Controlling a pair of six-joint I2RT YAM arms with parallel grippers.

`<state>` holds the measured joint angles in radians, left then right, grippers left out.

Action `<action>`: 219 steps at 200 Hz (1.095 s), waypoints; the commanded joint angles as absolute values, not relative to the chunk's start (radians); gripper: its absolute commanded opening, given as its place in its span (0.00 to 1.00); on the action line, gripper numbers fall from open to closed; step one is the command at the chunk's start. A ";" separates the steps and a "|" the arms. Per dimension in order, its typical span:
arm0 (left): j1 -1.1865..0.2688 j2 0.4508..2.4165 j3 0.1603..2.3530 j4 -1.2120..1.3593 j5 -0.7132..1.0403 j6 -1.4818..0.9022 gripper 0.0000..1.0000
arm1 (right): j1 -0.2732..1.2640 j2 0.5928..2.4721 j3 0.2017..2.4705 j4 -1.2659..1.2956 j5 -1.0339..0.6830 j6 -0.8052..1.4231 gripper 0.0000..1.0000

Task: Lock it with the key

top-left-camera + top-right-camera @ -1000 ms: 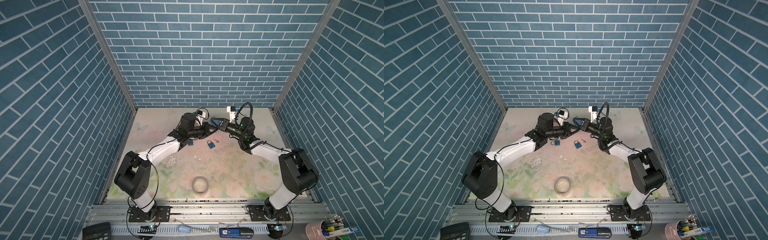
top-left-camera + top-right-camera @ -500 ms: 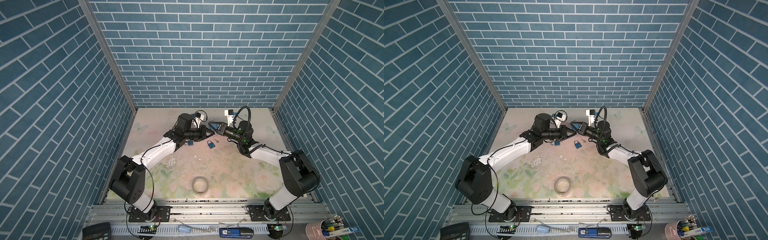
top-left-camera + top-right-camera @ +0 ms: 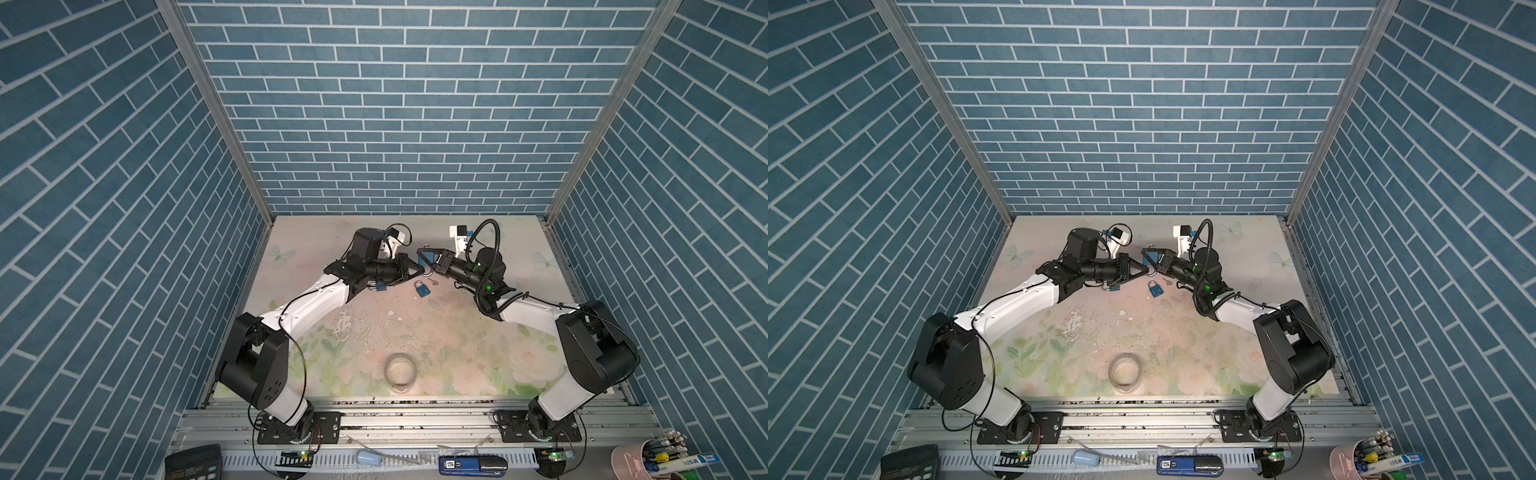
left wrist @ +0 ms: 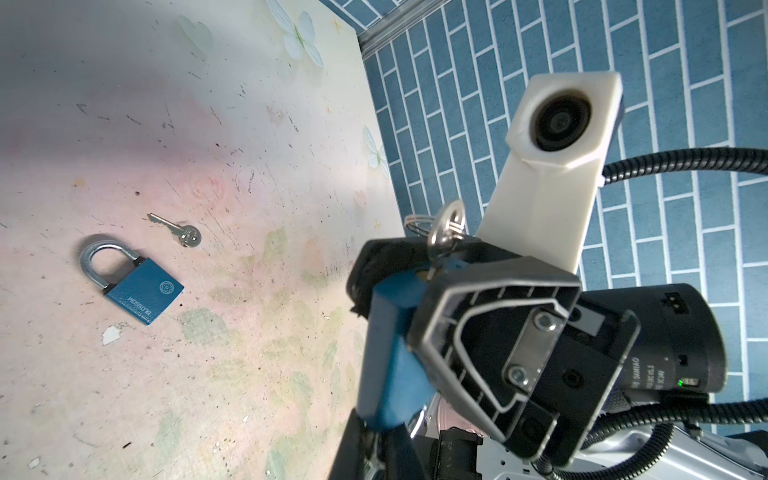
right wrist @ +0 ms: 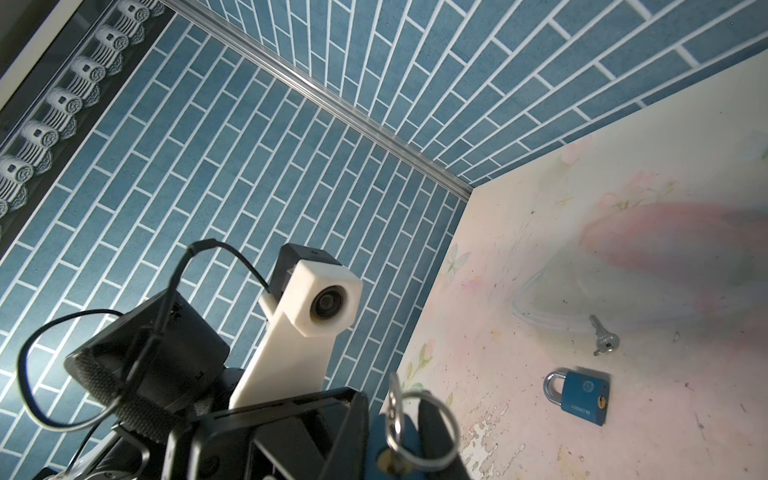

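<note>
The held padlock point(image 4: 386, 353), 1 of 3 blue padlocks in sight, is off the surface point(image 3: 457, 332), raised just behind the lying padlock point(image 3: 422, 289) on the back-wall side. The right claw point(image 3: 426, 262) has it clamped across the body, its jaws only as far apart as the body is thick. 1 inserted key point(image 4: 436, 235) stands out of the keyhole end, with 1 key ring point(image 4: 417, 220) threaded through its head. The left claw point(image 3: 422, 271) is closed tight, its tips right at the held padlock from the opposite side. Whether they pinch any part of it cannot be told, and that padlock's shackle is only partly in sight.

The lying padlock rests flat on the surface, its shackle seemingly seated at both ends. 1 loose key point(image 3: 434, 282) lies just beside it, toward the right arm, not touching. That makes 2 keys. The 3rd padlock point(image 3: 377, 286) sits to the left of the lying padlock, well apart, partly covered by the left arm. 1 tape roll point(image 3: 400, 387) lies on the surface far in front of the lying padlock, toward the rail where the 2 arms are bolted. Beyond that rail, farther still from the lying padlock, are 1 dark calculator point(image 3: 193, 461) and 1 pink cup point(image 3: 627, 463) of pens.
</note>
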<state>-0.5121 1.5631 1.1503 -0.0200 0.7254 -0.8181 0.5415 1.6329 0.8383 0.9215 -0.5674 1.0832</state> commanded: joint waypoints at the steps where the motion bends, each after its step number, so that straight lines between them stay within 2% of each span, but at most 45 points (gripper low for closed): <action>1: -0.428 1.494 1.143 0.091 0.637 -0.838 0.00 | 0.500 1.609 0.778 0.867 -0.478 1.036 0.00; 10: -0.419 1.488 1.134 0.102 0.632 -0.847 0.00 | 0.497 1.601 0.768 0.872 -0.465 1.040 0.00; 39: -0.414 1.496 1.141 0.156 0.662 -0.862 0.15 | 0.495 1.603 0.760 0.900 -0.448 1.067 0.00; 66: -0.413 1.521 1.131 0.257 0.696 -0.925 0.20 | 0.495 1.617 0.730 0.995 -0.389 1.116 0.00; 151: -0.425 1.493 1.045 0.369 0.701 -1.031 0.44 | 0.495 1.671 0.706 1.178 -0.201 1.187 0.00; 219: -0.497 1.561 0.971 0.555 0.675 -1.153 0.47 | 0.542 1.736 0.813 1.225 -0.100 1.231 0.00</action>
